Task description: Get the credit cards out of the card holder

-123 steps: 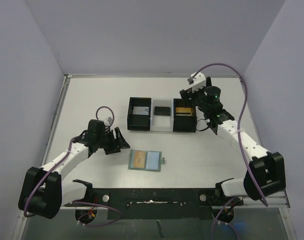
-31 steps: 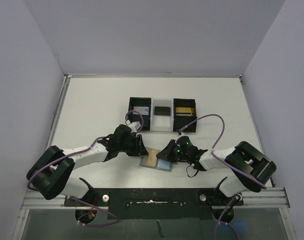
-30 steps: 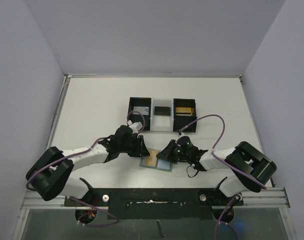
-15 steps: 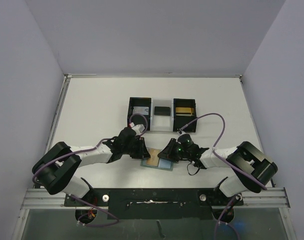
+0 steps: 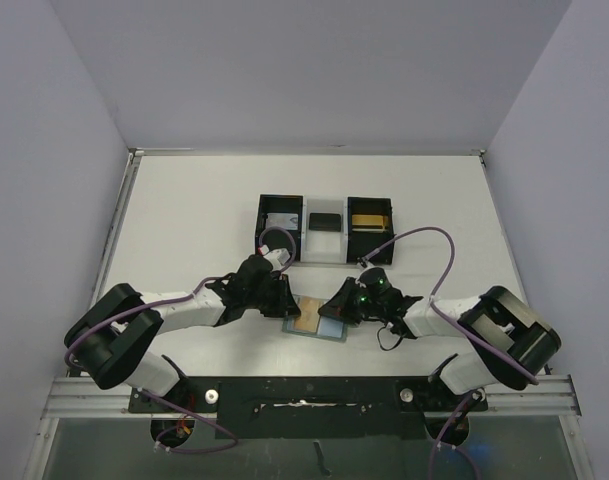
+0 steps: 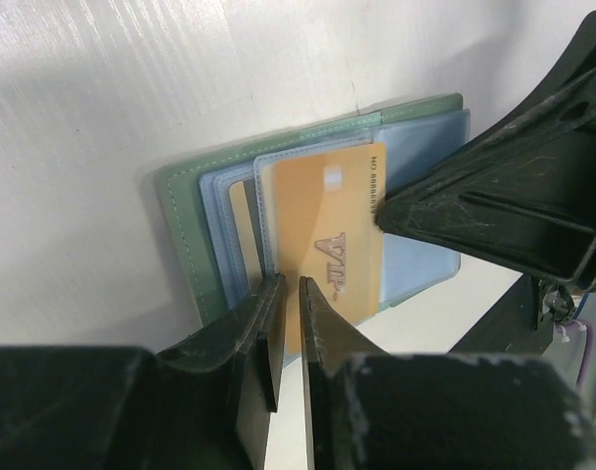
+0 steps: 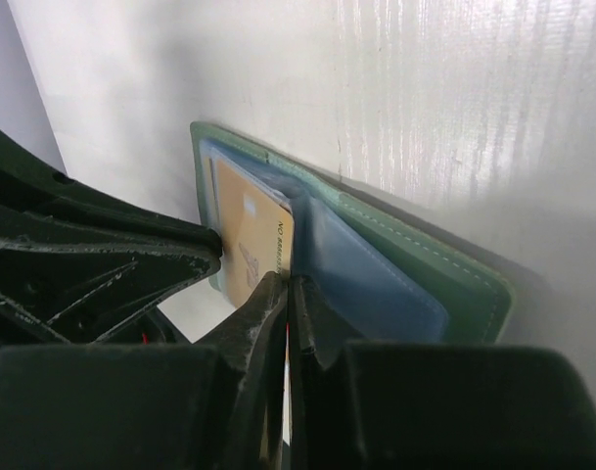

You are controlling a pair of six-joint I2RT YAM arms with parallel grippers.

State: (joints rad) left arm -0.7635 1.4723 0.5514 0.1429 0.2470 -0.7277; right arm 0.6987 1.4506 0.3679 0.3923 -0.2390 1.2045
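The card holder [image 5: 330, 331] lies open near the table's front, grey-green outside [image 6: 180, 245] with pale blue pockets [image 7: 376, 284]. A gold credit card [image 6: 327, 230] marked VIP sticks partway out of its left pocket. My left gripper [image 6: 290, 286] has come in from the left. Its jaws stand almost together, with their tips on top of the card. My right gripper [image 7: 290, 282] is shut, its tips closed on the card's edge by the middle fold. From above, the left gripper [image 5: 287, 300] and the right gripper [image 5: 334, 308] flank the holder.
A black-and-clear three-compartment tray [image 5: 259, 232] stands behind the holder. It holds a white card [image 5: 280, 224], a dark object [image 5: 325, 221] and a gold card [image 5: 368, 221]. Purple cables loop above both arms. Walls close in the table on three sides.
Both arms came in from apart to the holder. Over the last second the left jaws narrowed on top of the card and the left arm crept right. The right gripper closed on the card's edge.
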